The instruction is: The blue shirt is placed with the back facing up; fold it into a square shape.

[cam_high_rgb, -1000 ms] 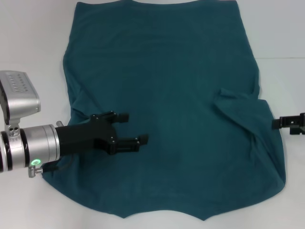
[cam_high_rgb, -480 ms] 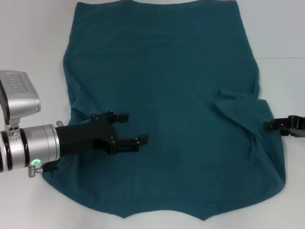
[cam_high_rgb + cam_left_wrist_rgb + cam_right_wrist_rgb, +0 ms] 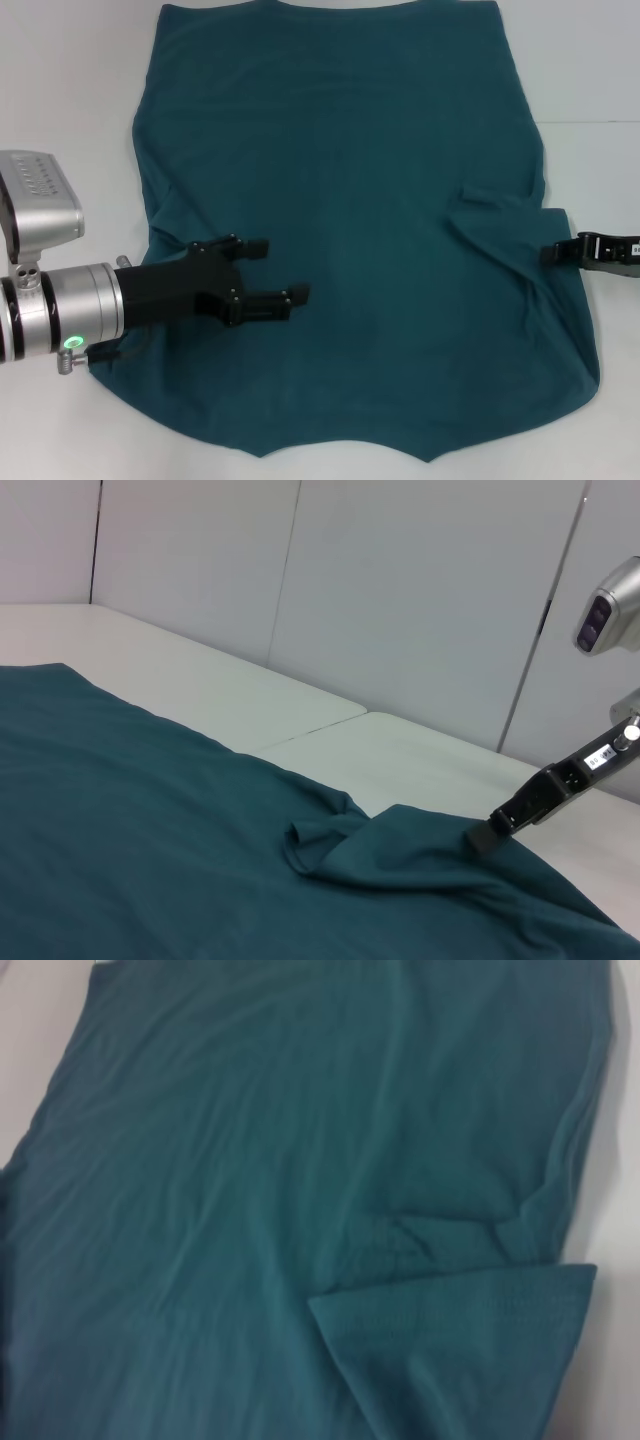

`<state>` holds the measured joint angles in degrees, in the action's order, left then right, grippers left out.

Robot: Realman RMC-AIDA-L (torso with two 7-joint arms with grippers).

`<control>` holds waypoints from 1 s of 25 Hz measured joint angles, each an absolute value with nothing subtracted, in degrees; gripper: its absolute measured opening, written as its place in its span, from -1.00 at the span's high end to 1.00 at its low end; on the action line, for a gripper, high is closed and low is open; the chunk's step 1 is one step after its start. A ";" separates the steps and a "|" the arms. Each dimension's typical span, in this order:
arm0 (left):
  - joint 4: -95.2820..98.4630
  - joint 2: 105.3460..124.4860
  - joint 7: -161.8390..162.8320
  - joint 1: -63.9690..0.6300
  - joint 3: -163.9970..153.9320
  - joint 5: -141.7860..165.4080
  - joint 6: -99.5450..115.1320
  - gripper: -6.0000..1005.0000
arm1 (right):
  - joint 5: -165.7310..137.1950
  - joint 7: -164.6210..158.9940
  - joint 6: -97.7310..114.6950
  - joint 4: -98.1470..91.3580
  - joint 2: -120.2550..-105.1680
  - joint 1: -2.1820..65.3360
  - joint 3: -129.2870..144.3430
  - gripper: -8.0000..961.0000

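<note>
Above the blue shirt point(image 3: 350, 200), left gripper point(image 3: 278, 270) hovers spread, right gripper point(image 3: 552, 254) at its sleeve.

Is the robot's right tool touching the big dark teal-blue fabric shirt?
Touching. In the left wrist view, the right tool's black tip presses against the shirt's folded sleeve, with no gap visible.

The right claw point(image 3: 548, 253) has slid in from the 3 o'clock side. Before, only its tip showed at the far edge, off the blue shirt point(image 3: 340, 200). Now it has come toward 9 o'clock and its tip touches the folded-over sleeve point(image 3: 505, 232) at the shirt's edge. It has also moved a little toward 12 o'clock. The sleeve flap has shifted a tiny bit and lies a little flatter near the claw.
</note>
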<state>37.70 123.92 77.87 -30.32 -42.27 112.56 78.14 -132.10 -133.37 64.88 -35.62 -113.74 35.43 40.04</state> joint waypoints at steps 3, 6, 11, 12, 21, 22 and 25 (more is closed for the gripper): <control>37.70 123.93 77.87 -30.25 -42.27 112.58 78.14 -0.86 | -131.02 -133.12 64.94 -35.65 -113.70 34.75 40.00 0.36; 37.70 123.92 77.87 -30.23 -42.27 112.59 78.14 -0.86 | -130.49 -132.73 64.94 -35.61 -113.55 34.25 40.00 0.50; 37.70 123.92 77.87 -30.23 -42.33 112.59 78.14 -0.86 | -129.83 -131.33 65.67 -35.97 -113.76 33.89 39.65 0.95; 37.70 123.92 77.87 -30.23 -42.33 112.59 78.14 -0.86 | -129.15 -130.44 66.26 -36.05 -113.78 33.71 39.34 0.95; 37.70 123.92 78.17 -30.08 -42.27 112.32 78.13 -0.86 | -119.71 -121.72 76.21 -36.68 -112.10 29.49 33.51 0.98; 37.70 123.93 78.18 -30.06 -42.27 112.28 78.13 -0.86 | -119.51 -121.69 76.81 -36.96 -111.85 29.09 33.25 0.98; 37.70 123.95 78.24 -29.99 -42.27 112.23 78.13 -0.86 | -119.46 -121.67 78.04 -37.74 -111.65 28.53 33.13 0.98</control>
